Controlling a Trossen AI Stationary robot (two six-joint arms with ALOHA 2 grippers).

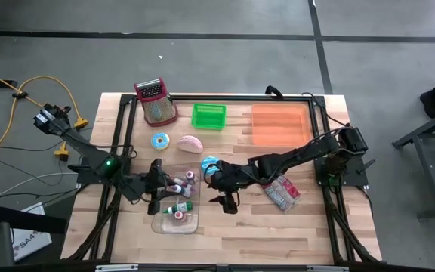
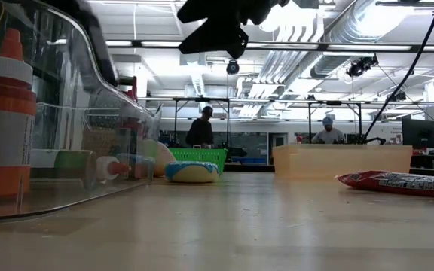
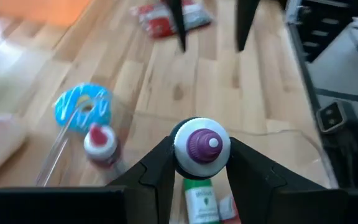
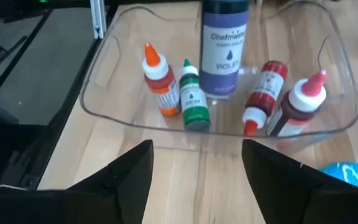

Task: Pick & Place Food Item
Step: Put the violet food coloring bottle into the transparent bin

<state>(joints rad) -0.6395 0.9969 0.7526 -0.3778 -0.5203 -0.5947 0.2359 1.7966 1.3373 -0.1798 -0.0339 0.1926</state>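
A clear tray (image 4: 135,121) on the table (image 1: 293,227) corrals small colouring bottles. The left gripper (image 3: 202,163) pinches the violet bottle (image 3: 202,144) above the tray, probably to place it. The right gripper (image 4: 197,163) waits nearby, fingers spread, empty.

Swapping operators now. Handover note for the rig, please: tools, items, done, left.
Left tool: shut on the violet bottle, held over the clear tray.
Right tool: open, empty, just outside the tray's near wall.
In the tray: orange bottle, green bottle and two red bottles.
On the table: blue donut, pink item, snack bag, green basket, orange bin.
Done: violet bottle gripped.
Left: set it down; which destination, I cannot tell.
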